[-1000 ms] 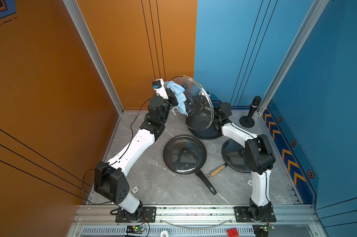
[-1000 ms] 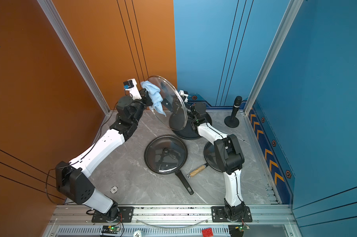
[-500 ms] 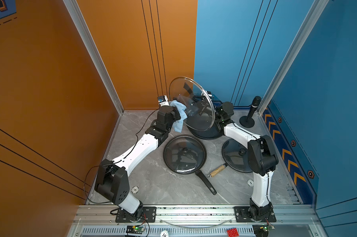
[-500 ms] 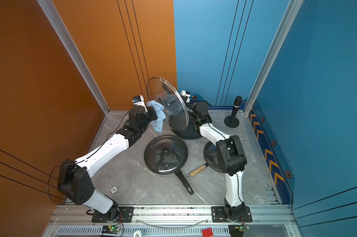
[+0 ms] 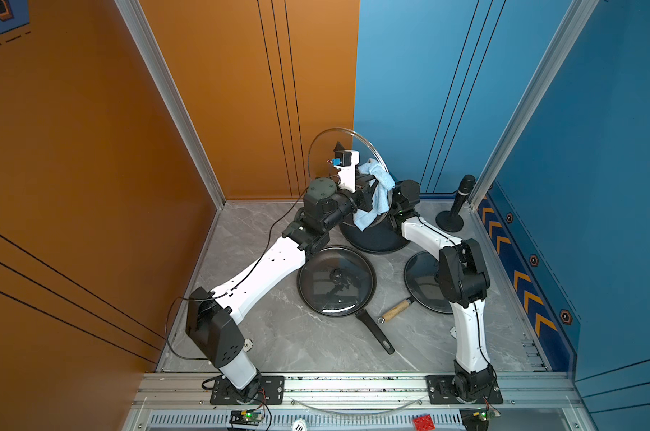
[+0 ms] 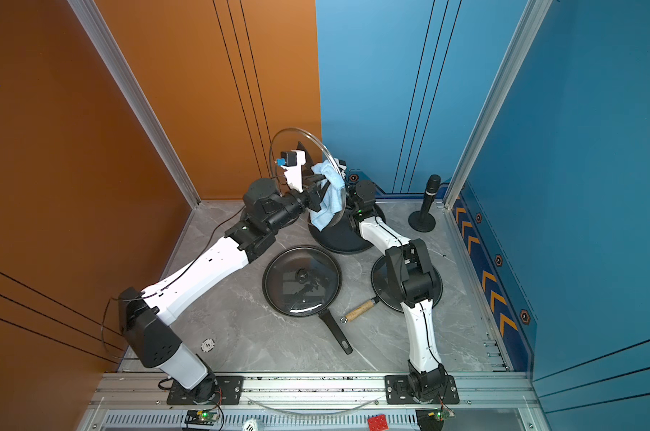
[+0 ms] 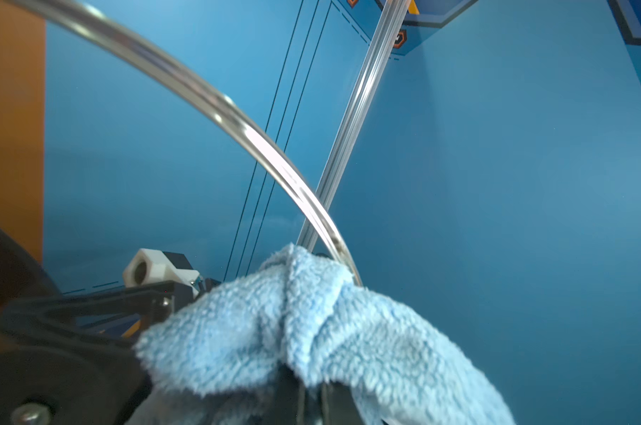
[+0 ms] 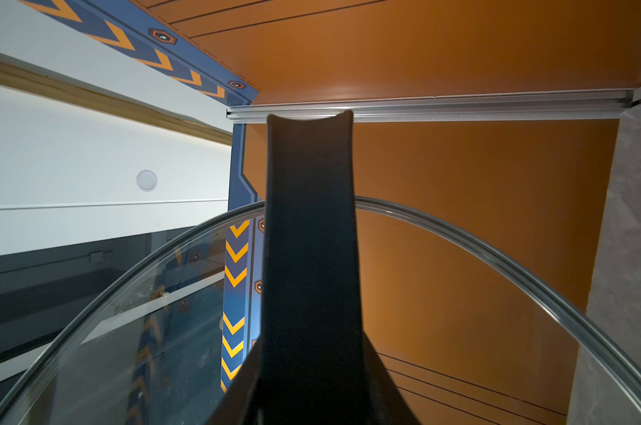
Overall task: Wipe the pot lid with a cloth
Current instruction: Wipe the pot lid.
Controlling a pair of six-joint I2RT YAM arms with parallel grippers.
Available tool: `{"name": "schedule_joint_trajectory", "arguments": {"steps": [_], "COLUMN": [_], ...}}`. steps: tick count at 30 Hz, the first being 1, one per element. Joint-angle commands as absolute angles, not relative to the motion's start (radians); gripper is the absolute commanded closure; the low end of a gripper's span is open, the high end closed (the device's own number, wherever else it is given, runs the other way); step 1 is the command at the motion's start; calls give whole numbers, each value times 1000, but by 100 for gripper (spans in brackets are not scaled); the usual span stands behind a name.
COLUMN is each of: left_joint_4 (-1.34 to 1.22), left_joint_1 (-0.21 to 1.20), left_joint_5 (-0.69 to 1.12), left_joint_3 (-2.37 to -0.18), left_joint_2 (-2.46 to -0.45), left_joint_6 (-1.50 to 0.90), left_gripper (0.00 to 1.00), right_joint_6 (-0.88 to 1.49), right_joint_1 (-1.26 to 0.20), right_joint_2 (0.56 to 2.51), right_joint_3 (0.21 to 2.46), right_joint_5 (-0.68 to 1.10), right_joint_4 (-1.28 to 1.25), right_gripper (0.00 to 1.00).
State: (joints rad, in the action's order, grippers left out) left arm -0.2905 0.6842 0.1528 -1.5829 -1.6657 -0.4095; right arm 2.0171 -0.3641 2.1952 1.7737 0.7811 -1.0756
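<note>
Change: light-blue microfibre cloth (image 5: 376, 186), clenched in left jaws, has swept across round clear glass pot lid (image 5: 321, 164) to its rim; right jaws grasp lid upright; wiping under way.

orange wall (image 5: 241, 93), blue wall (image 5: 409, 93) beside it, grey marbled floor (image 5: 286, 343), aluminium corner posts (image 5: 172, 100), orange chevron trim (image 5: 523, 280)

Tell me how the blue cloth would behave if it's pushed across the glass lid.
The cloth is probably floppy: it hangs in loose folds from the left hand. Its fluffy pile suggests it's light and would drag softly on the glass lid rather than skid. The loose end may bunch.
</note>
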Motion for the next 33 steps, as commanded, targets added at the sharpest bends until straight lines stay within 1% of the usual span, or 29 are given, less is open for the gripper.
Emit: {"name": "schedule_joint_trajectory", "arguments": {"steps": [1,3,6,10,14,18,24,29,33], "left_joint_4": [-238,-237,-236,-214,-208,-192,-195,-197,-198], "left_joint_1": [688,663,630,546,443,420,488,592,633], "left_joint_5": [238,200,77,-63,-86,-88,-2,169,325], "left_joint_3": [-1507,-1453,-1382,-1330,-1328,-1345,-1398,-1492,-1567], "left_joint_2": [-1721,-1711,-1671,-1644,-1650,-1625,-1574,-1551,-1585], "left_joint_6": [-479,-515,-499,-512,-536,-520,-439,-318,-314], "left_gripper": [100,100,100,100,100,100,100,100,100], "right_joint_6": [2031,2031,2027,2016,1974,1979,1980,1965,1960], "right_joint_1": [-371,-363,-346,-328,-318,-316,-312,-315,-327], "right_joint_2": [2113,2084,2022,1960,1920,1934,1963,1991,2022], "right_joint_3": [1836,1804,1713,1630,1594,1610,1660,1708,1740], "right_joint_5": [737,732,728,730,743,738,742,755,762], "right_joint_4": [-1242,-1267,-1287,-1301,-1259,-1254,-1218,-1171,-1150], "right_gripper": [95,95,95,95,95,95,95,95,95]}}
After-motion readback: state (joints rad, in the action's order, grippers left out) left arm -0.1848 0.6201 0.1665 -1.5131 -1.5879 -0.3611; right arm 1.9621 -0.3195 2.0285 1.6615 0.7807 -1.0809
